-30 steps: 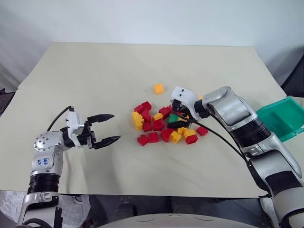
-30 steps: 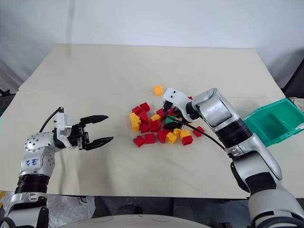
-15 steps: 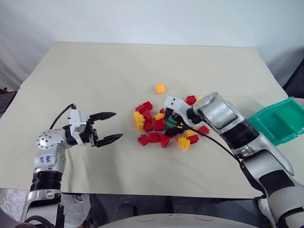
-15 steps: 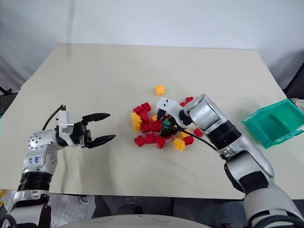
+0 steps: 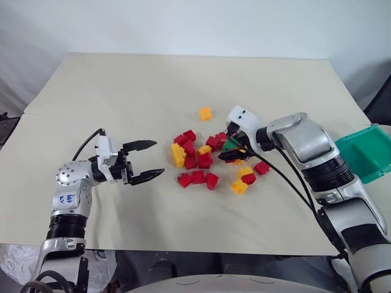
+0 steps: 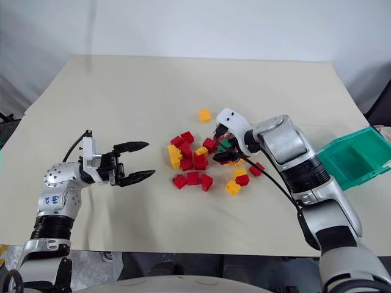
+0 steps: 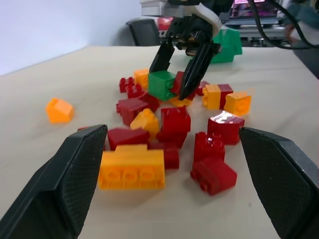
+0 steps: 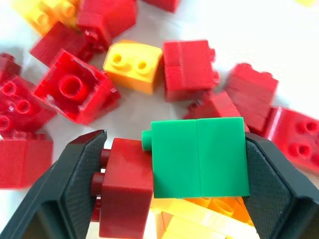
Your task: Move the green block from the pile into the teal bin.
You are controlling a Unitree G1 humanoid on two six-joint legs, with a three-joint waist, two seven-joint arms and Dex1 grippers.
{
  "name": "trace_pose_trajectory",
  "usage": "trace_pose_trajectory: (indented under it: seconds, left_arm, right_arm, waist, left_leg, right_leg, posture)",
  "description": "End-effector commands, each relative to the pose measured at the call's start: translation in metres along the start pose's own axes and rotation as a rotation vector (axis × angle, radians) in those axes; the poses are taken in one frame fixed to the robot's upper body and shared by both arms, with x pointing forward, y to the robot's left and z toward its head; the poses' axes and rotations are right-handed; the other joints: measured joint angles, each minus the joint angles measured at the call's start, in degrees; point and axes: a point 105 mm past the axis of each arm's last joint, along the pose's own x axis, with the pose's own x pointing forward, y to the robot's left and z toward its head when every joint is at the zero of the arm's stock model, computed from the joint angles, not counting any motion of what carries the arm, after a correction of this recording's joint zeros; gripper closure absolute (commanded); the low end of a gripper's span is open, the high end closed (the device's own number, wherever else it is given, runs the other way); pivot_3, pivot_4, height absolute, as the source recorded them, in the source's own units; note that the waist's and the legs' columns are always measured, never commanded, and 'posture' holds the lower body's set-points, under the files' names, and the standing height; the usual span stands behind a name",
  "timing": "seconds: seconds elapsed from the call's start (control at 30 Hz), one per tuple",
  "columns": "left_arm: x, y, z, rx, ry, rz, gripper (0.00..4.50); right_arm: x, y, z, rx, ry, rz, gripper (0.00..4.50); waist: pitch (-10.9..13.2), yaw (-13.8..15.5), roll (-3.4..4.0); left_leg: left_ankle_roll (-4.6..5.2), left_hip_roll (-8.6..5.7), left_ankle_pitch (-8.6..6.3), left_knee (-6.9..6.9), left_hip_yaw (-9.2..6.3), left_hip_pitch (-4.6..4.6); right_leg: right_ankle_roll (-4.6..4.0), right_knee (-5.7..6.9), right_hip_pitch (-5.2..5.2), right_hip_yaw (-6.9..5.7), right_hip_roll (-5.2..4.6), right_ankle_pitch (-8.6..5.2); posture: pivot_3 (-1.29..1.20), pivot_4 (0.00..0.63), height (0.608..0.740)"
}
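The right hand (image 8: 164, 199) is down in the pile (image 5: 211, 155), and the green block (image 8: 199, 157) sits between its two black fingers. One finger lies against the block's flat side; on the other side a dark red block (image 8: 127, 186) is wedged in the gap, its plain face against the green one's stud. So the hand is clamped on green and red together, jaws still fairly wide. From the left wrist view the green block (image 7: 162, 85) looks lifted at the top of the heap, fingers astride it.

This reads as the pick step, grip just made and nothing carried yet. The next move calls for opening the jaws and gripping again in the heap, and the red passenger may come along or knock loose.

The teal bin (image 5: 366, 152) waits off to the right, hanging at the counter's (image 5: 122, 91) right edge, well apart from the pile. The stretch between is bare, so there's open room for the swing across. One yellow block (image 5: 205, 113) lies alone on the far side, out of the way.

The left hand (image 5: 146, 162) hovers left of the pile, fingers spread apart, holding nothing.
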Motion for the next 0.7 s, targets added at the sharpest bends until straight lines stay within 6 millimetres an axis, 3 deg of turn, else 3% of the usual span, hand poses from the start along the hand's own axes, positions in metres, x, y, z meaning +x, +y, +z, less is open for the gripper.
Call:
trace_pose_trajectory:
  seconds: [0.03, 0.07, 0.13, 0.3, 0.57, 0.7]
  left_arm:
    - [0.005, 0.004, 0.008, 0.035, -0.018, -0.015, 0.00]
    - [0.005, 0.004, 0.008, 0.035, -0.019, -0.016, 0.00]
    - [0.006, 0.005, 0.009, 0.035, -0.021, -0.018, 0.00]
    - [0.006, 0.005, 0.008, 0.037, -0.022, -0.019, 0.00]
    - [0.004, 0.004, 0.007, 0.039, -0.021, -0.008, 0.00]
    - [0.004, 0.003, 0.007, 0.041, -0.023, -0.005, 0.00]
  right_arm:
    - [-0.005, 0.007, 0.002, -0.124, -0.013, 0.049, 0.71]
    - [-0.004, 0.008, 0.000, -0.132, -0.005, 0.058, 0.35]
    - [-0.001, 0.009, 0.002, -0.141, -0.016, 0.055, 0.04]
    - [0.003, 0.012, 0.005, -0.141, -0.010, 0.064, 0.04]
    - [0.016, -0.003, 0.001, -0.073, 0.112, 0.012, 0.04]
    - [0.016, -0.003, 0.007, -0.086, 0.139, 0.024, 0.94]
  waist:
    - [0.0, 0.0, 0.00]
    - [0.0, -0.1, 0.02]
    - [0.0, -0.3, 0.02]
    - [0.0, -0.6, 0.02]
    - [0.0, -1.2, 0.02]
    - [0.0, -1.3, 0.02]
  left_leg:
    - [0.00, 0.00, 0.00, 0.00, 0.00, -0.01]
    - [0.00, 0.00, 0.00, 0.00, 0.00, -0.01]
    - [0.00, 0.00, 0.00, 0.00, 0.01, 0.00]
    - [0.00, 0.04, 0.00, 0.00, -0.01, 0.01]
    - [-0.01, 0.04, 0.01, 0.00, -0.03, 0.01]
    - [-0.02, 0.03, 0.02, 0.01, -0.01, 0.02]
  right_leg:
    - [0.00, 0.00, 0.00, 0.00, 0.01, 0.00]
    - [0.00, 0.00, 0.00, 0.00, 0.01, 0.00]
    - [0.00, 0.00, 0.00, 0.01, 0.03, 0.00]
    - [0.00, 0.02, 0.00, 0.00, 0.05, 0.00]
    - [0.00, 0.03, 0.00, 0.00, 0.04, 0.00]
    - [0.00, 0.06, 0.00, 0.01, 0.02, 0.00]
  posture:
    - [0.00, 0.150, 0.740]
    - [0.00, 0.150, 0.740]
    - [0.00, 0.150, 0.740]
    - [0.00, 0.150, 0.740]
    - [0.00, 0.150, 0.740]
    - [0.00, 0.150, 0.740]
